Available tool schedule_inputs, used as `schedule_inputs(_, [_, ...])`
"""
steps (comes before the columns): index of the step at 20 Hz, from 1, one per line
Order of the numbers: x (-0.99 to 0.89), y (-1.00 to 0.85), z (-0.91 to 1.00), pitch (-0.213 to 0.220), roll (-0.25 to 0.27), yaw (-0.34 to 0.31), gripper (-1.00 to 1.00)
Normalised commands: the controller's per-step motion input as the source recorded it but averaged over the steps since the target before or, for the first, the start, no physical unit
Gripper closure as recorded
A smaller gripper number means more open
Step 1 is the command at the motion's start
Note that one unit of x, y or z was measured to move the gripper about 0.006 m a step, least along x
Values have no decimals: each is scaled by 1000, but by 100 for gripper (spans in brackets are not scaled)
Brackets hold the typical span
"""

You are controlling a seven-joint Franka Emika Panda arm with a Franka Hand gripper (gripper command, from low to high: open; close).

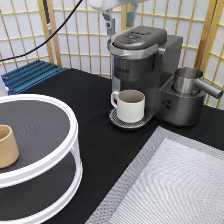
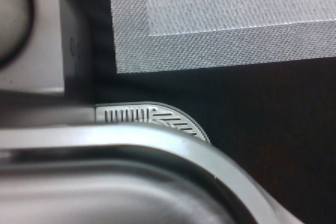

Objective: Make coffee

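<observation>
Gripper up at the exterior view's top edge, directly above the coffee machine, its two fingers spread apart with nothing between them and hanging just over the machine's closed lid. No contact with the lid to be made out.

Coffee machine standing toward the back edge of the black table, dark grey, with a silver band around the lid. White mug sitting upright on the machine's round drip tray, under the brew head, handle turned toward the exterior view's left. Metal frothing jug seated on the machine's side base, to the exterior view's right of the brew head, its straight handle pointing toward the right edge.

White two-tier turntable at the table's front-left corner, dark mesh on each tier. Tan handleless cup upright on the upper tier, at the exterior view's left edge. Grey woven mat covering the table's front-right corner. Blue ribbed tray near the back-left corner.

Coffee pod nowhere visible in either view; cannot tell where it is.

From the wrist view: curved silver band of the machine's lid close below, slotted edge of the drip tray peeking out past it, black table and a corner of the grey mat further off.
</observation>
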Motion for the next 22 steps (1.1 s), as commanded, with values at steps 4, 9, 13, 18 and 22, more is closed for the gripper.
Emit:
schedule_inputs(4, [48,239,-99,20,-100,-15,-100])
schedule_inputs(9, [0,292,-18,22,-124,-6,-100])
schedule_inputs(13, [28,79,-104,23,-89,0,-100])
schedule_inputs(18, [67,-19,-469,23,-72,0,-100])
schedule_inputs(22, [184,-133,-1000,56,0,-3,-100])
